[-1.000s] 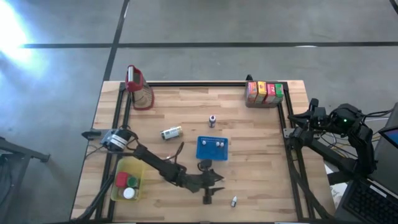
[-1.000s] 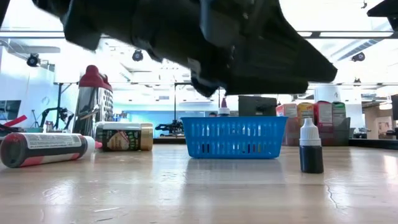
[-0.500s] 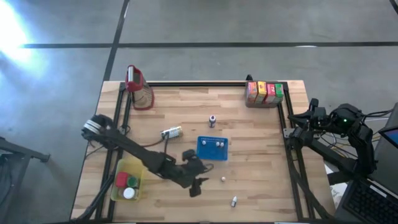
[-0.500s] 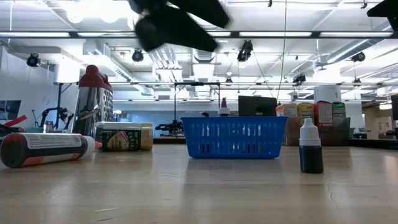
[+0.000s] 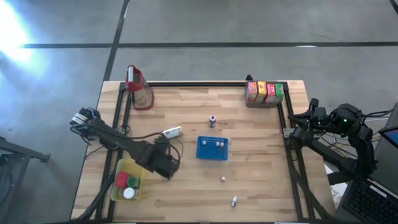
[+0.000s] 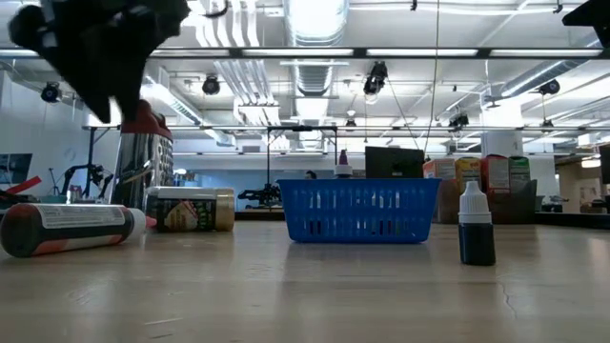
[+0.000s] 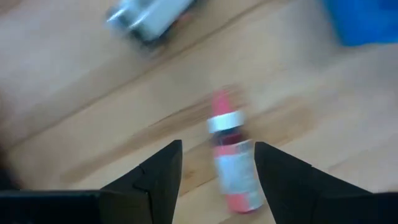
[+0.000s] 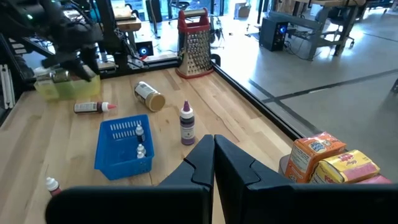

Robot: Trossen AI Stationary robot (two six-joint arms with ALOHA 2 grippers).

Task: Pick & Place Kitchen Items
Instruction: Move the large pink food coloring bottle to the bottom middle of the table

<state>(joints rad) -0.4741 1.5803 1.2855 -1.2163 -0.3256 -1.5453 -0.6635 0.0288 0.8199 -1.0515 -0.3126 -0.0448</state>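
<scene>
While the right gripper (image 8: 213, 163) waits pressed together off the counter's right edge, the left gripper (image 7: 217, 163), fingers spread, hangs over the red-tipped bottle (image 7: 231, 164), its length running between them.

Left arm reaches from the table's left edge toward the middle; left gripper (image 5: 165, 163) above the front-left part, fingers (image 7: 158, 177) parted, nothing between them. Right arm folded off the right edge; right gripper (image 8: 214, 163) closed, empty.
</scene>
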